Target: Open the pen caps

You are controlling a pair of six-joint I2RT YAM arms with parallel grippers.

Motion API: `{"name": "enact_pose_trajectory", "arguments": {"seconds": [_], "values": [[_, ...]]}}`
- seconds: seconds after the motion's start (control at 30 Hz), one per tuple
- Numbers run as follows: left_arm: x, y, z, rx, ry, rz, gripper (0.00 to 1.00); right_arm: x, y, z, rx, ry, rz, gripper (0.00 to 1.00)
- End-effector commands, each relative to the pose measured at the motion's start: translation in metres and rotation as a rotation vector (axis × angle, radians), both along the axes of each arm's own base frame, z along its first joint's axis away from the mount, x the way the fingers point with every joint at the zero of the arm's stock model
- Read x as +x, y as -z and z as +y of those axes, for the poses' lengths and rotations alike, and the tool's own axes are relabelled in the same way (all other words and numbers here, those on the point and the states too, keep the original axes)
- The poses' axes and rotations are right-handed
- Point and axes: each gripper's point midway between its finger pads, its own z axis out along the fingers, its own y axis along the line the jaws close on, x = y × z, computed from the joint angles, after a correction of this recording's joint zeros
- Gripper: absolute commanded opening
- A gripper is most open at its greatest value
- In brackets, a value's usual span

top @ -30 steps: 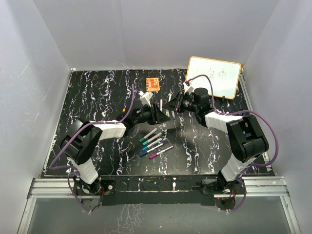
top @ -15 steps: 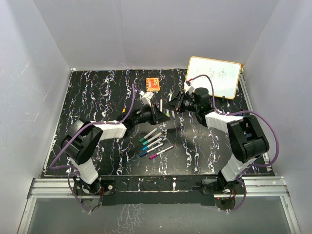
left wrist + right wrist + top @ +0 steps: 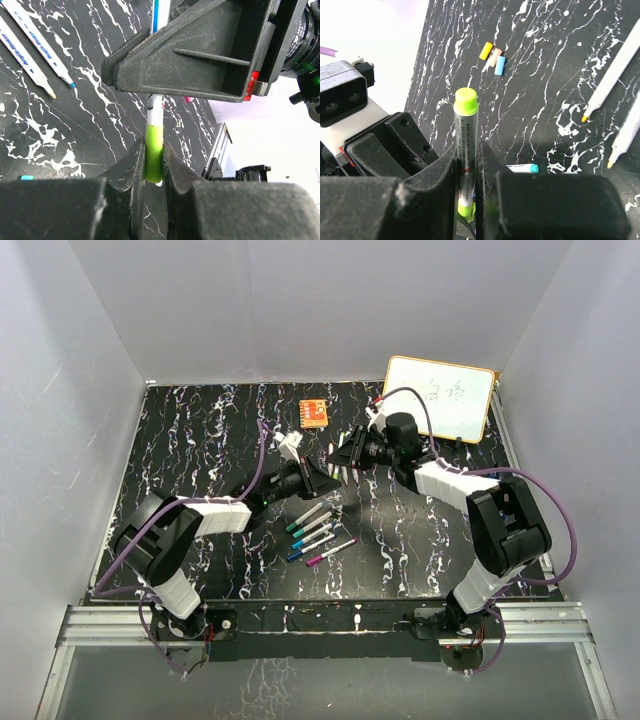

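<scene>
Cap [image 3: 154,159] pinched by left end effector [image 3: 153,151], pen [image 3: 466,131] by right end effector [image 3: 466,161].

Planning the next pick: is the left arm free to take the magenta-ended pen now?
Probably not: the left tool is shut on the lime cap of the pen gripped by the right tool.

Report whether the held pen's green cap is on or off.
On: the green cap meets the pen barrel with no gap, left gripper shut on it.
</scene>
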Motion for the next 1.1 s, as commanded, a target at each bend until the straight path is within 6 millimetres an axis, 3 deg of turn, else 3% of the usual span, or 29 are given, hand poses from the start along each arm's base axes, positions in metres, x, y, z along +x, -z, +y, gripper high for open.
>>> {"name": "enact_pose_trajectory", "arguments": {"seconds": [0.0, 0.4, 0.6, 0.77, 1.07], "values": [[-0.045, 0.022, 0.012, 0.047, 0.086, 0.143, 0.0, 0.077, -0.08, -0.034, -0.017, 0.244, -0.336, 0.0], [-0.061, 0.032, 0.019, 0.058, 0.096, 0.207, 0.0, 0.091, -0.106, -0.048, 0.038, 0.325, -0.414, 0.0], [-0.052, 0.025, 0.02, 0.107, 0.077, 0.175, 0.0, 0.09, -0.114, -0.052, 0.041, 0.325, -0.43, 0.0], [-0.014, 0.011, 0.03, 0.309, -0.019, 0.101, 0.0, 0.083, -0.108, -0.062, -0.077, 0.3, -0.409, 0.0], [0.062, 0.034, 0.09, 0.758, -0.173, 0.107, 0.0, 0.054, -0.046, -0.081, -0.317, 0.213, -0.225, 0.0]]}}
